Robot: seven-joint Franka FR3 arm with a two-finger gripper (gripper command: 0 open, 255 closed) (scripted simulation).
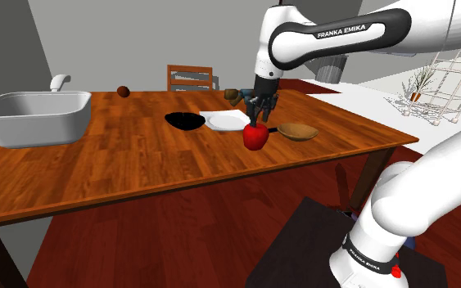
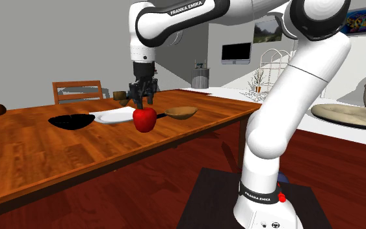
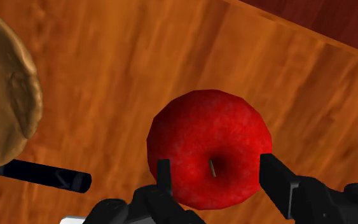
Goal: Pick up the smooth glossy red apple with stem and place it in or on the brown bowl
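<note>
The glossy red apple point(image 1: 255, 136) point(image 2: 145, 120) stands stem-up on the wooden table point(image 1: 138, 155), near its front edge. My black gripper point(image 1: 260, 113) point(image 2: 142, 101) hangs straight above it, open. In the wrist view the gripper point(image 3: 217, 167) has a finger on either side of the apple point(image 3: 209, 149), and I see no contact. The shallow brown bowl point(image 1: 298, 131) point(image 2: 183, 112) point(image 3: 6, 108) rests a short way from the apple, towards the shoulder view's right.
A white plate point(image 1: 224, 120) and a black bowl point(image 1: 186, 121) lie just behind the apple. A dark slim handle point(image 3: 41, 176) lies between apple and brown bowl. A white basin point(image 1: 32, 119), a small brown ball point(image 1: 123, 92), a mug point(image 1: 232, 96) and a chair point(image 1: 192, 78) stand farther off.
</note>
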